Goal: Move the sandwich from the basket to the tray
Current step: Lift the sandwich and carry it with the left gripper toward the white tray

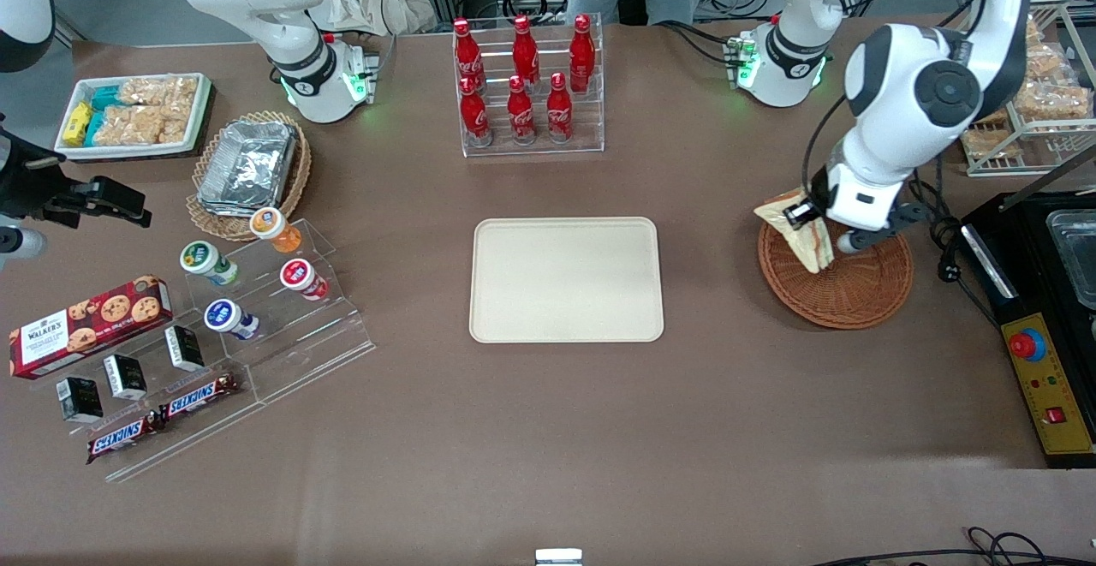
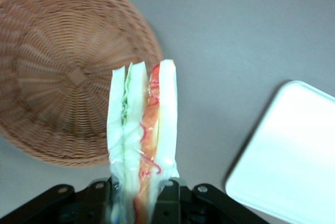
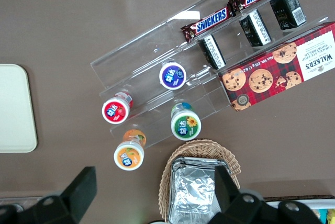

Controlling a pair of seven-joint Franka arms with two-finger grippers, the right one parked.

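My left gripper (image 1: 820, 232) hangs above the reddish-brown wicker basket (image 1: 856, 288), at the rim nearest the tray, shut on the sandwich (image 1: 801, 228). The wedge is lifted clear of the basket. In the left wrist view the sandwich (image 2: 144, 130) stands on edge between the black fingers (image 2: 170, 200), showing white bread and orange-red filling in clear wrap; the gripper (image 2: 140, 203) pinches its base. The basket (image 2: 63, 72) below is empty. The cream tray (image 1: 566, 280) lies flat in the table's middle, and its corner (image 2: 290, 150) shows in the wrist view.
A rack of red cola bottles (image 1: 524, 78) stands farther from the front camera than the tray. Toward the parked arm's end are an acrylic stand with cups (image 1: 257, 292), a tan basket with a foil container (image 1: 248, 163) and snack boxes. A black control box (image 1: 1040, 369) sits beside the wicker basket.
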